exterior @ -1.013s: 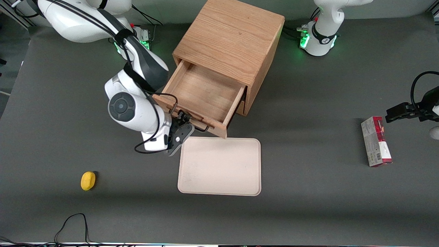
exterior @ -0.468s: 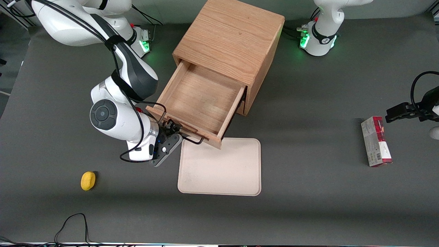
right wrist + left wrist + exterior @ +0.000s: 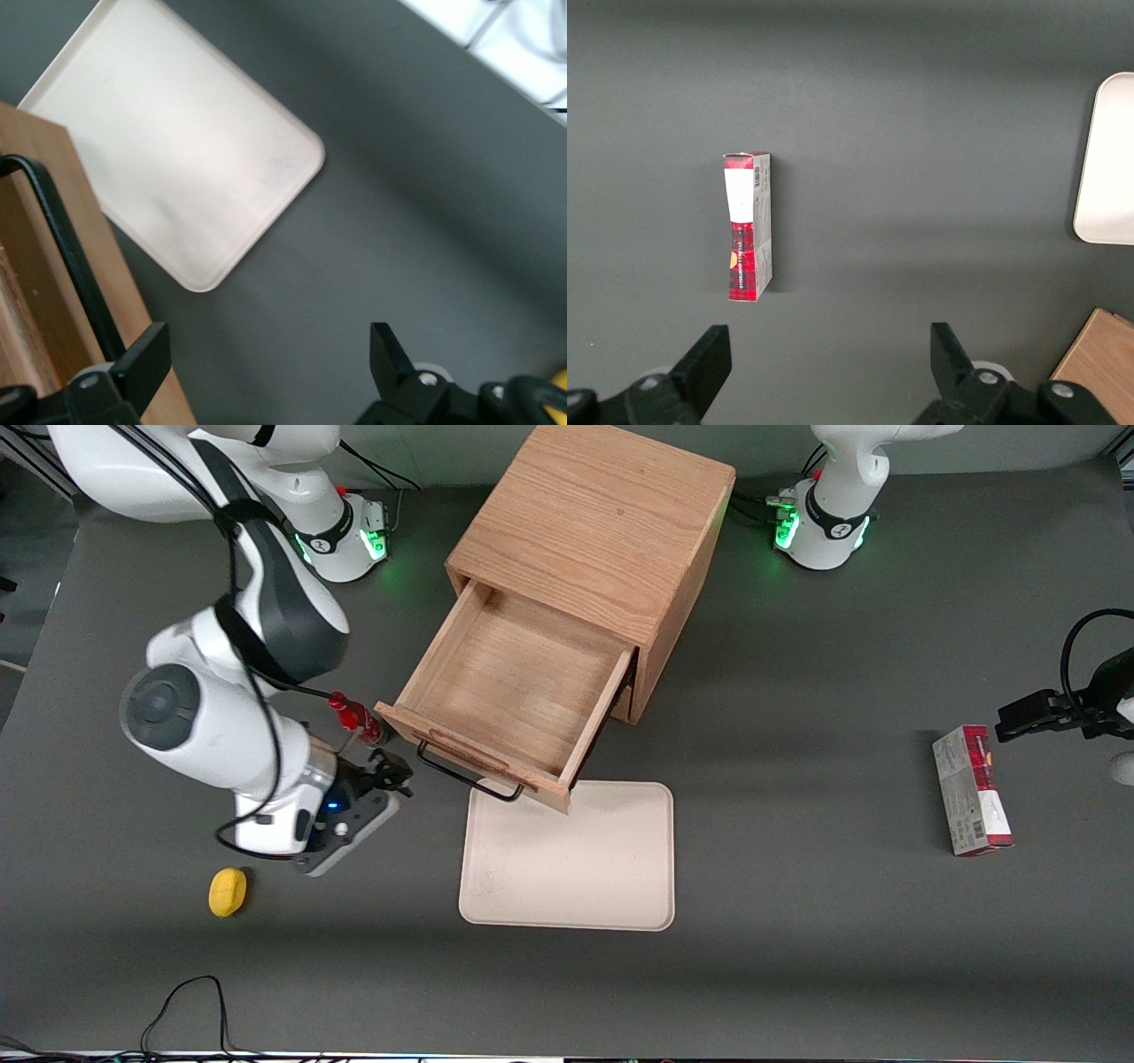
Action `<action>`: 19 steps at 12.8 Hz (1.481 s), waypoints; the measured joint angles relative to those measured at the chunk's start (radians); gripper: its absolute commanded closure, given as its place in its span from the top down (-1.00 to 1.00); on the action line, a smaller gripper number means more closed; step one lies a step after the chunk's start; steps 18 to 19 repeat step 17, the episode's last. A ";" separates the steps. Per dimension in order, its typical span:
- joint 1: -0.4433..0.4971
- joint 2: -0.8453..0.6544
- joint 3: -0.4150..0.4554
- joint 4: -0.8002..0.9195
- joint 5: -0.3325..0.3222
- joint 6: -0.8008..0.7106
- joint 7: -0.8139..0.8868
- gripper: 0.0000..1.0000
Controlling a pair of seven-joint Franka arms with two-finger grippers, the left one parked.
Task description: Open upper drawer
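Observation:
The upper drawer of the oak cabinet stands pulled far out, its inside bare. Its thin black wire handle runs along the front panel and also shows in the right wrist view, next to the drawer's wooden front. My right gripper is open and empty, off the handle, a short way beside the drawer's front corner toward the working arm's end. In the right wrist view the gripper has its fingers wide apart over bare mat. The lower drawer is hidden under the upper one.
A beige tray lies on the mat just in front of the open drawer, its corner under the drawer front; it also shows in the right wrist view. A yellow object lies near the gripper. A red-and-white box lies toward the parked arm's end.
The drawer came out a little farther, then the gripper let go of the handle and moved away sideways toward the working arm's end, now open.

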 measured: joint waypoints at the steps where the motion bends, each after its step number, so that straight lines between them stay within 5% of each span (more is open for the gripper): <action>1: 0.000 -0.025 -0.024 0.000 0.000 -0.004 0.000 1.00; 6: -0.001 -0.134 -0.166 -0.009 0.013 -0.199 0.122 1.00; 10: -0.004 -0.320 -0.288 -0.203 0.063 -0.226 0.306 1.00; 14: -0.004 -0.563 -0.333 -0.434 0.074 -0.227 0.397 1.00; 19: -0.004 -0.614 -0.341 -0.473 0.074 -0.231 0.397 1.00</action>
